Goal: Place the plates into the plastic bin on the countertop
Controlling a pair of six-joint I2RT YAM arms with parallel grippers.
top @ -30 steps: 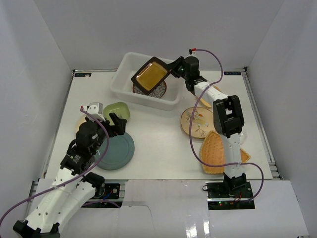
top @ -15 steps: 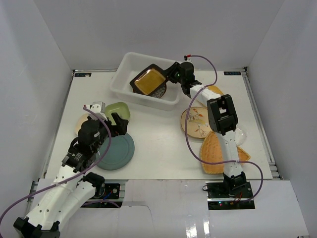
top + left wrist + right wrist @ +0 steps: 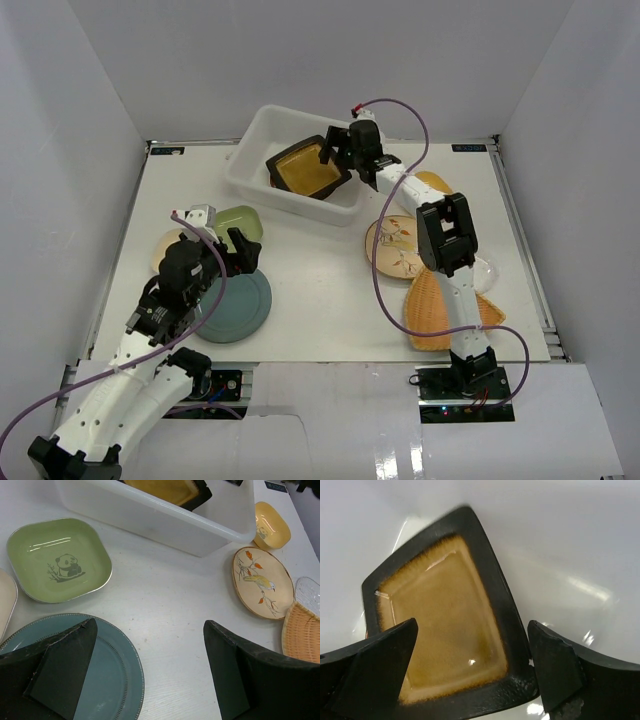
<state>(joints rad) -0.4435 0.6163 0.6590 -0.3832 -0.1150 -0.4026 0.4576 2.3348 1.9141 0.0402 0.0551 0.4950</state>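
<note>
**Top view.** The plastic bin (image 3: pixel 243 170) stands on the countertop (image 3: pixel 320 290) toward 12 o'clock, a little left of centre. The amber square plate (image 3: pixel 303 168) is inside it, at the bin's 3 o'clock end. The right gripper (image 3: pixel 340 150) hangs over that plate's 2 o'clock corner with its jaws spread. The left gripper (image 3: pixel 228 258) is at 8 o'clock on the countertop, jaws wide apart and empty, above the 12 o'clock edge of the grey-blue round plate (image 3: pixel 240 308). The green plate (image 3: pixel 240 222) lies at 12 o'clock from that one, and a cream plate (image 3: pixel 163 250) shows at its 10 o'clock. Between 2 and 4 o'clock on the countertop lie the small yellow dish (image 3: pixel 432 182), the bird-painted plate (image 3: pixel 395 250) and the woven tan plate (image 3: pixel 435 305).

**Left wrist view.** The left gripper (image 3: pixel 149 630) holds nothing, and bare countertop (image 3: pixel 165 595) shows between its parted fingers (image 3: pixel 65 665). The grey-blue round plate (image 3: pixel 112 680) is at 7 o'clock under the left finger. The green plate (image 3: pixel 57 560), with a panda on it, is at 10 o'clock. The plastic bin (image 3: pixel 150 515) is at 12 o'clock, with the amber square plate (image 3: pixel 170 489) visible over its wall. The small yellow dish (image 3: pixel 270 525), bird-painted plate (image 3: pixel 262 582) and woven tan plate (image 3: pixel 302 635) run from 2 to 4 o'clock.

**Right wrist view.** The right gripper (image 3: pixel 472 630) is spread wide and pinches nothing. The amber square plate (image 3: pixel 445 635) rests below and between its fingers (image 3: pixel 560 670), in the plastic bin (image 3: pixel 570 540). Whether the plate lies flat I cannot tell.
</note>
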